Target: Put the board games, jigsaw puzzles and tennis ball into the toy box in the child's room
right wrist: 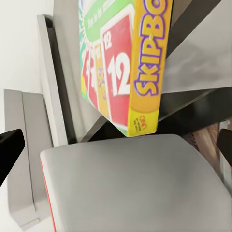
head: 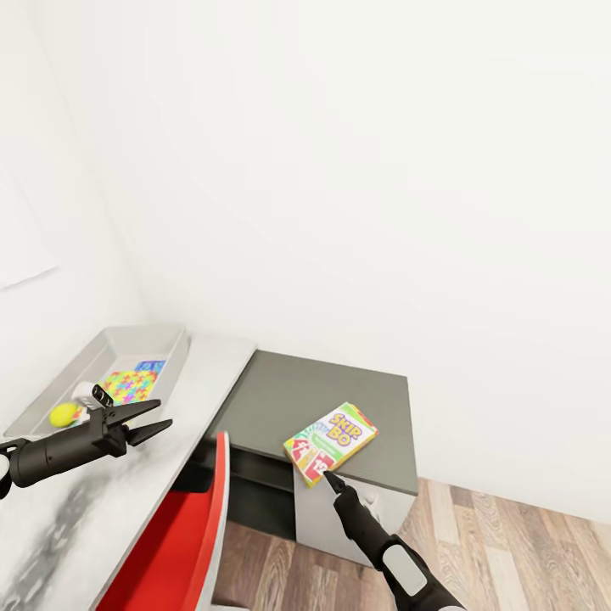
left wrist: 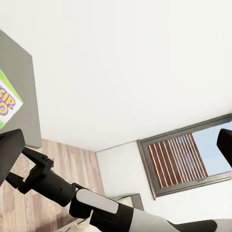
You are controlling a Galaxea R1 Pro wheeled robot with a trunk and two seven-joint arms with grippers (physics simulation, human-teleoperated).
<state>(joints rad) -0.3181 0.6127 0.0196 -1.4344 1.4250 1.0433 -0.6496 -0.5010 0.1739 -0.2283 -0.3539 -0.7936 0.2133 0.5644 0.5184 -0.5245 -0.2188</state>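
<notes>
Your right gripper (head: pixel 327 477) is reaching up from below toward the board game (head: pixel 331 443), a Skip-Bo box that is lying flat on the dark-grey side unit (head: pixel 339 399), near its front edge. In the head view the fingertips are sitting right at the box's near corner, and from there you cannot tell whether they are pinching it or just meeting it. In the right wrist view the board game (right wrist: pixel 123 63) is looming close ahead with its yellow edge facing you, and the two dark fingers (right wrist: pixel 9 147) are showing at opposite edges of the picture, so the right gripper is standing spread wide and not closed on the box. Your left gripper (head: pixel 151 417) is hovering over the table (head: pixel 93 501), its two prongs parted with nothing between them. Just behind it the toy box (head: pixel 170 344) is sitting against the wall at the far end of the table, with a jigsaw puzzle (head: pixel 127 383) and a tennis ball (head: pixel 63 414) lying inside it. A red chair (head: pixel 182 530) is standing tucked beside the table, between your two arms. The left wrist view is looking across at your right arm (left wrist: pixel 92 203), a window (left wrist: pixel 181 162) and a corner of the board game (left wrist: pixel 7 104)
</notes>
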